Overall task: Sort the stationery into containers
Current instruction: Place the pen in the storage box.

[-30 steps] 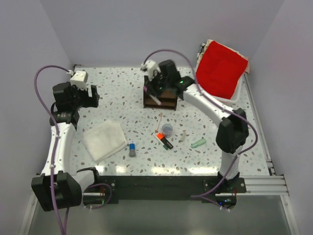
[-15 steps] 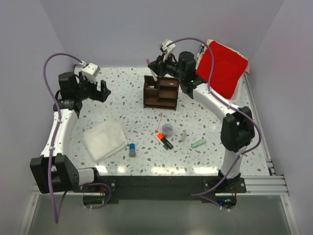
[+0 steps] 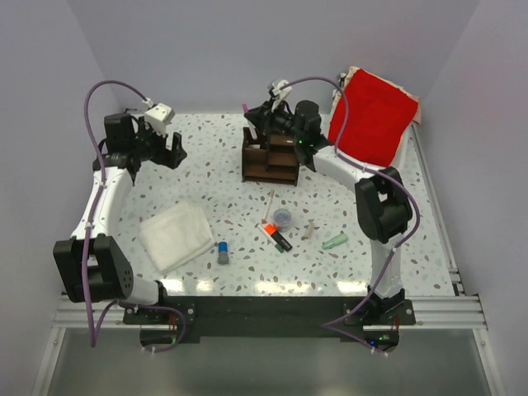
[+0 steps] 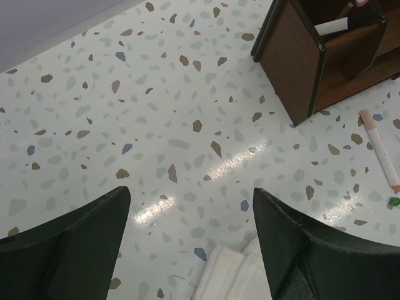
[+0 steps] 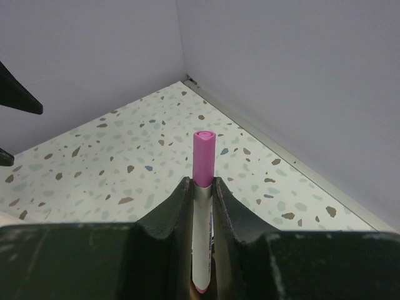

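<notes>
My right gripper is shut on a white pen with a pink cap. It holds the pen just behind and above the dark brown wooden organizer, and the pink cap points toward the back left. A white pen lies in the organizer. On the table lie a thin pale pen, a round bluish pot, an orange-and-black highlighter, another pale pen, a mint-green piece and a blue-capped grey stick. My left gripper hangs open and empty above the table's left part.
A folded white cloth lies front left, and its corner shows below my left gripper. A white basket with a red cloth stands at the back right. Walls close off the back and both sides.
My right gripper has risen from over the organizer and swung toward the back wall, still shut on the pen. My left arm has moved back and to the right.
</notes>
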`<action>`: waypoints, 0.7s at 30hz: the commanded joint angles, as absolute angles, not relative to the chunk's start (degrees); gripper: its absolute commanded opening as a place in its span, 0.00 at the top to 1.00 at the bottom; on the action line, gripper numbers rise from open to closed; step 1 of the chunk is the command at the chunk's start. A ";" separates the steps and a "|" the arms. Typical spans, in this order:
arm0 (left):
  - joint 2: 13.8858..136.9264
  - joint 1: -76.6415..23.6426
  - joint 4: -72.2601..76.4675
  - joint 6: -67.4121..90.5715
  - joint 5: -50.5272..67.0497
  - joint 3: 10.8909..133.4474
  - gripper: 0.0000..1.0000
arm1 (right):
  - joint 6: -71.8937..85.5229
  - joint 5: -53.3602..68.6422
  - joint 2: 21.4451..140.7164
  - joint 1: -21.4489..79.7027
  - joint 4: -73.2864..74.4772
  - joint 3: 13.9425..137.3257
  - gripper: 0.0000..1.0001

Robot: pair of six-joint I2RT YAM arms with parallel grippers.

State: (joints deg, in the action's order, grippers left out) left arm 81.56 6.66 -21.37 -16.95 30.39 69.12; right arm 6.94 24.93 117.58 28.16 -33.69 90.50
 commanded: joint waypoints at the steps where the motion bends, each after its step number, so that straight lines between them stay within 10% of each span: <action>1: 82.79 5.19 -23.20 -19.95 30.06 72.42 0.16 | 7.65 22.94 121.19 28.21 -41.57 93.86 1.00; 10: 84.90 3.60 -23.29 -20.74 29.18 73.39 0.16 | 4.48 21.89 123.75 28.21 -42.98 93.96 1.00; 17: 85.34 3.34 -22.15 -20.04 29.97 73.30 0.16 | 4.75 20.83 121.21 28.39 -43.33 90.00 0.64; 21: 84.90 3.43 -21.18 -19.51 30.41 72.69 0.16 | 3.17 19.69 118.49 28.39 -42.10 87.46 0.60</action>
